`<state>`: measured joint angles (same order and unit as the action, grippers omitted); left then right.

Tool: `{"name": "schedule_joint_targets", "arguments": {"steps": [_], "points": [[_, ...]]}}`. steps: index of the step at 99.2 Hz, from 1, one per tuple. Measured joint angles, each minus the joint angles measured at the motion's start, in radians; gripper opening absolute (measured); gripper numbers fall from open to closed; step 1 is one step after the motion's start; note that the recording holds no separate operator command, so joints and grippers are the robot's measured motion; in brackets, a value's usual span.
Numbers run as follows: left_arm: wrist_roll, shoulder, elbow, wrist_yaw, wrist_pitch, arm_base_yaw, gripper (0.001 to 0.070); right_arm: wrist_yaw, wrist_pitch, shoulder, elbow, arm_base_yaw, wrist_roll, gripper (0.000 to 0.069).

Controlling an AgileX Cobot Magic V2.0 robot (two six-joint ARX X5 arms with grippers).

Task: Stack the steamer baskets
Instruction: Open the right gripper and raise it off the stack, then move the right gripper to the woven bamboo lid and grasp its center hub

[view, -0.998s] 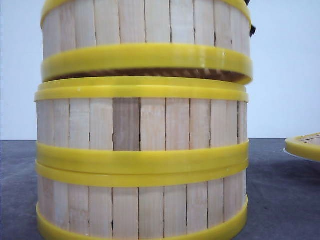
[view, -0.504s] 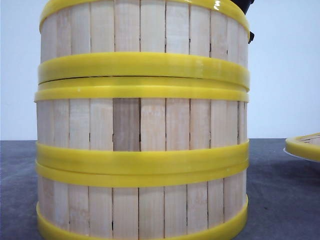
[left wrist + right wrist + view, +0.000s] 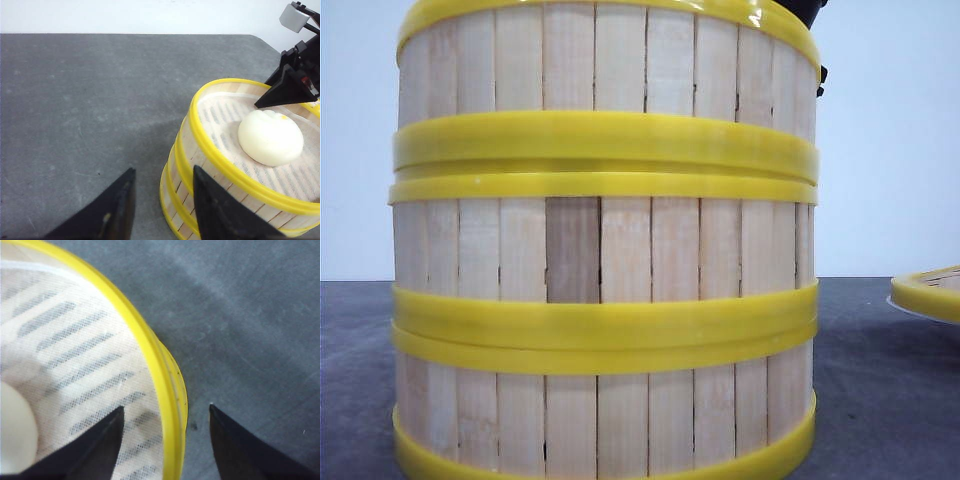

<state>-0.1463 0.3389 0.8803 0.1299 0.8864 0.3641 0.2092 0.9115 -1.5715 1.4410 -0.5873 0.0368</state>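
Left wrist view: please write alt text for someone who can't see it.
A stack of steamer baskets with yellow rims stands on a grey table, the top one holding a white bun on a mesh liner. The right gripper sits at its far rim; the left gripper is open beside the stack.

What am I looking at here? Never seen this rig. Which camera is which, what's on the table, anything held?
A two-armed robot stacking steamer baskets. The front view faces the stack close up: three baskets on a grey table. A steamer lid shows at the right edge. The other two views come from cameras on the wrists. The left gripper is open beside the stack, holding nothing. The right gripper is open, its fingers either side of the top basket's rim. A white bun lies inside that basket.
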Motion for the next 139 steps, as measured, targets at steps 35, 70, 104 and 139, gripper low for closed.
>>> {"name": "schedule_joint_targets", "arguments": {"steps": [35,70,104,139], "points": [[0.0,0.0,0.0,0.0,0.0,0.0,0.0201,-0.005,-0.07,0.173,-0.002,0.024,-0.023,0.0344],[0.0,0.0,0.0,0.0,0.0,0.0,0.0201,-0.132,0.061,0.302,-0.002,0.153,-0.098,0.0344],[0.0,0.0,0.0,0.007,0.001,0.0,0.0201,-0.132,0.138,0.285,-0.067,0.372,-0.126,0.0344],[0.0,0.0,0.0,0.007,0.002,0.0,0.0201,-0.132,0.061,0.279,-0.292,0.542,-0.142,0.0344]]}}
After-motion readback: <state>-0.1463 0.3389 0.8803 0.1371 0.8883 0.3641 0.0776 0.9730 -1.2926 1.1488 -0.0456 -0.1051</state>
